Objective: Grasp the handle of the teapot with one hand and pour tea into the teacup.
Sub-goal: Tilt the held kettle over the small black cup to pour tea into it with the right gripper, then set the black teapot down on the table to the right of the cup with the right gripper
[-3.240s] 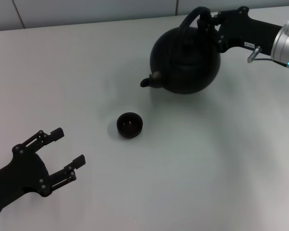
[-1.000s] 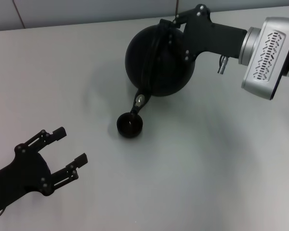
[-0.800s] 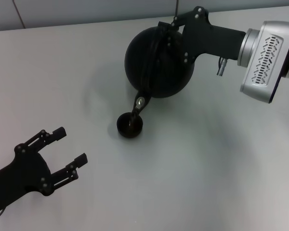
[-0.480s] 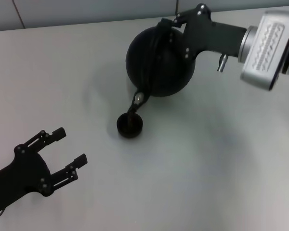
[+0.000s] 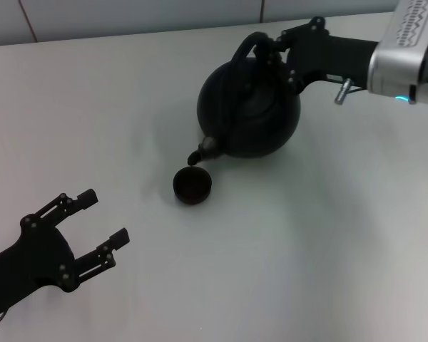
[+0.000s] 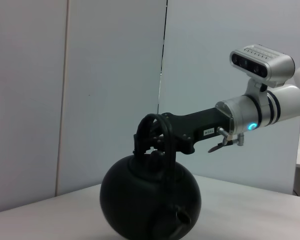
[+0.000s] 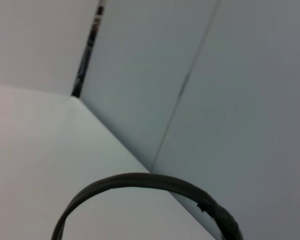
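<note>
The teapot (image 5: 250, 107) hung in the far middle of the white table (image 5: 307, 242), a big round black body tipped a little, spout down. Its spout (image 5: 202, 150) pointed toward the near left, and the tip sat just above the far rim of the teacup (image 5: 192, 184). That line, from handle through the body to the spout tip, ran straight at the cup, so any further pour looked to depend on keeping the tip over the cup's dark mouth, not beside it.

The handle (image 5: 251, 48) arched over the pot's top on the far side. The right gripper (image 5: 279, 51) reached in from the right and was clamped around that hoop, carrying the pot; the left wrist view showed the same hold from the side. The right arm was by far the nearer one to the pot.

The left gripper (image 5: 100, 229) lay well apart at the near left corner, fingers spread wide and holding nothing.
</note>
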